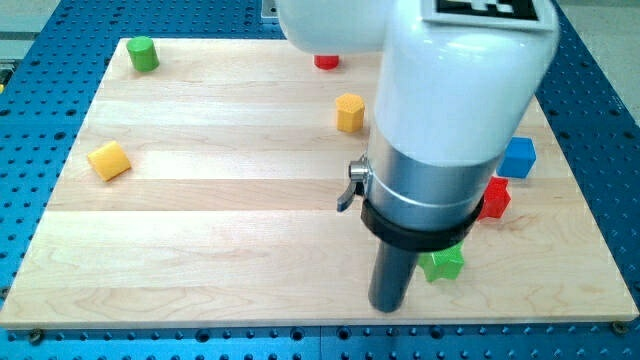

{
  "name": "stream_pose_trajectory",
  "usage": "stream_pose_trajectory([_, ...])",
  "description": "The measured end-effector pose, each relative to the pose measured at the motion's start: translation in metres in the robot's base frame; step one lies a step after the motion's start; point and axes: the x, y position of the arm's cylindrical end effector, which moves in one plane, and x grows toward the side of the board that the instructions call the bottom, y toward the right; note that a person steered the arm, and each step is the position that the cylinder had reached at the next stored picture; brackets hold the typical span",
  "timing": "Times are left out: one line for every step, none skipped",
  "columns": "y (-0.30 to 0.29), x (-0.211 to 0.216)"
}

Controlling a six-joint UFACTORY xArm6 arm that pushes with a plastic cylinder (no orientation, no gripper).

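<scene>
The tip was the lower end of a plain dark rod, with nothing on it that could open, close or hold anything. It rested on the wooden board in the lower right of the frame. Nearest to it was a green block, roughly star-shaped, just beside the rod on the right. Whether the two touched could not be told. Above that, at right of centre, a red block sat partly behind the arm's thick grey body, with a blue cube near it, higher up. A yellow block, seemingly six-sided, stood above centre. A second red block peeked out under the white housing at the top edge. Well apart, a yellow cube lay at middle left and a green cylinder in the upper left corner. The blocks looked small, rigid and light, likely to slide easily on the smooth wood when nudged against a flat side, and to turn if pressed off-centre. The board lay flat on a blue perforated table, and little else of the room showed.
</scene>
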Motion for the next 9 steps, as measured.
stream_pose_trajectory([0.015,-0.022])
stream_pose_trajectory([0.053,-0.028])
stream_pose_trajectory([0.125,-0.025])
stream_pose_trajectory([0.082,-0.05])
stream_pose_trajectory([0.123,-0.073])
stream_pose_trajectory([0.142,-0.09])
stream_pose_trajectory([0.164,-0.1])
stream_pose_trajectory([0.184,-0.1])
stream_pose_trajectory([0.146,-0.111])
